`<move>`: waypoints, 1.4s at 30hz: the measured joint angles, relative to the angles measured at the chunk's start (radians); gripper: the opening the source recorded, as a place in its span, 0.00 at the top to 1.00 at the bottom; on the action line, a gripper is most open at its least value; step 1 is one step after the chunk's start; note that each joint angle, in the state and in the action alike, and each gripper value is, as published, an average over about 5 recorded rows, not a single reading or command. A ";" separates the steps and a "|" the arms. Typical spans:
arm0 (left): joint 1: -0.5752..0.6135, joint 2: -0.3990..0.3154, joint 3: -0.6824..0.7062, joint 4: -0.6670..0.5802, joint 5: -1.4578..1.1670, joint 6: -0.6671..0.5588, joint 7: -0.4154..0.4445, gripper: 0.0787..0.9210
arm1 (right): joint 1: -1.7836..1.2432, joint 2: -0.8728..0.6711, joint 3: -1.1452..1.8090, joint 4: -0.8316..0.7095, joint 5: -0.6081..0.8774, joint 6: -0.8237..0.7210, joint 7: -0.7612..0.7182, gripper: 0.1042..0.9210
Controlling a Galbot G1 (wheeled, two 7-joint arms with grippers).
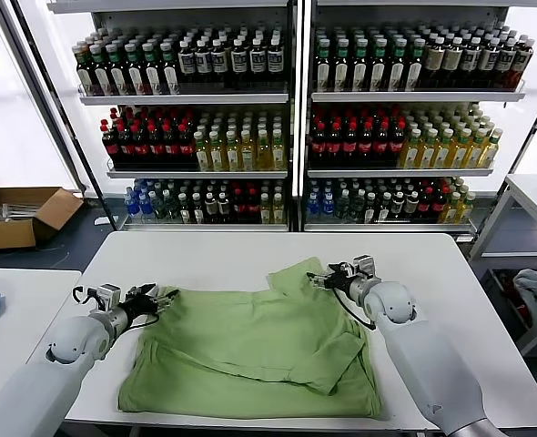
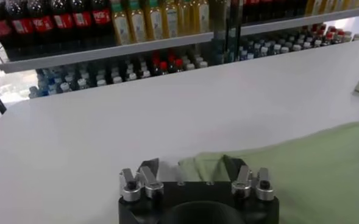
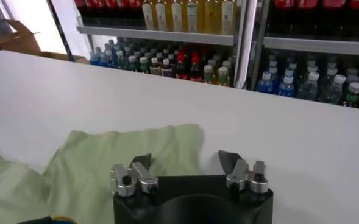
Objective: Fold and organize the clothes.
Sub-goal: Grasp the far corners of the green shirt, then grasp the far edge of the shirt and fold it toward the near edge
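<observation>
Shirt (image 1: 250, 350) spread flat on bench (image 1: 214, 250), reaching near edge. Left gripper (image 1: 164, 299) at shirt's far left corner, jaws spread astride cloth edge. Right gripper (image 1: 321, 277) at far right sleeve, jaws spread over it.

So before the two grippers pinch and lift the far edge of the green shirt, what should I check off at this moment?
1. Left gripper at the shirt's far left corner: ok, the corner lies between its fingers in the left wrist view.
2. Right gripper at the far right corner: ok, over the raised flap.
3. Jaws not yet clamped: ok, a gap shows between both pairs of fingers.
4. Green shirt lying flat: not ok, the right part is bunched and folded over.
5. Shirt fully on the white table: cannot tell, its near hem runs close to the table's front edge.
6. Cloth actually caught by either gripper: cannot tell.
</observation>
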 measured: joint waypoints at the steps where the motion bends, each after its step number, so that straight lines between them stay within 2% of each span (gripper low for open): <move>1: 0.000 0.001 0.001 0.001 0.002 0.002 0.004 0.38 | 0.003 0.003 -0.002 -0.004 -0.001 0.000 0.000 0.46; 5: -0.001 0.004 0.010 0.007 0.010 0.008 0.020 0.54 | 0.010 0.014 -0.006 -0.015 -0.001 0.000 -0.001 0.60; 15: 0.003 0.006 0.017 0.001 0.017 0.021 0.052 0.88 | -0.010 0.021 0.001 0.026 0.029 -0.006 0.020 0.95; 18: 0.009 0.008 0.010 -0.007 0.016 0.022 0.056 0.96 | -0.034 0.020 0.019 0.071 0.048 -0.008 0.034 1.00; 27: 0.050 0.020 -0.043 -0.077 -0.006 0.024 0.048 0.99 | -0.143 -0.020 0.100 0.266 0.119 -0.007 0.081 1.00; 34: 0.128 0.033 -0.139 -0.212 -0.018 0.016 0.030 0.99 | -0.289 -0.062 0.183 0.449 0.152 -0.003 0.099 1.00; 42: 0.276 0.028 -0.276 -0.383 -0.022 0.028 0.019 0.99 | -0.533 -0.053 0.329 0.682 0.163 0.009 0.104 1.00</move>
